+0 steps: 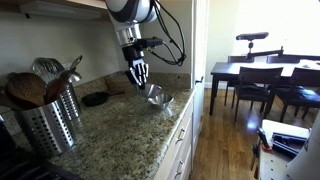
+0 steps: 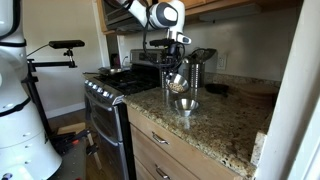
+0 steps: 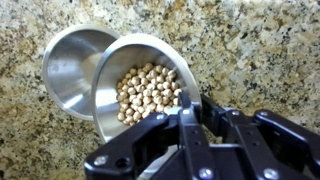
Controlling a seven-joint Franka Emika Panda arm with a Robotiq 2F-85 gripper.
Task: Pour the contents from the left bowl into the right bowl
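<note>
the hand pinches the rim of the right bowl, tilted partly over the left bowl on the surface. chickpeas lie in the tilted one. i think a quick tip could throw some past the other rim, onto the surface.

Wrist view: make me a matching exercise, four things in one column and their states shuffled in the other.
1. left bowl
2. right bowl
3. fingers
4. countertop

A. speckled granite
B. nothing visible inside
C. tilted, holding tan round pieces
D. clamped on a bowl's rim

Pairs: 1-B, 2-C, 3-D, 4-A
</note>
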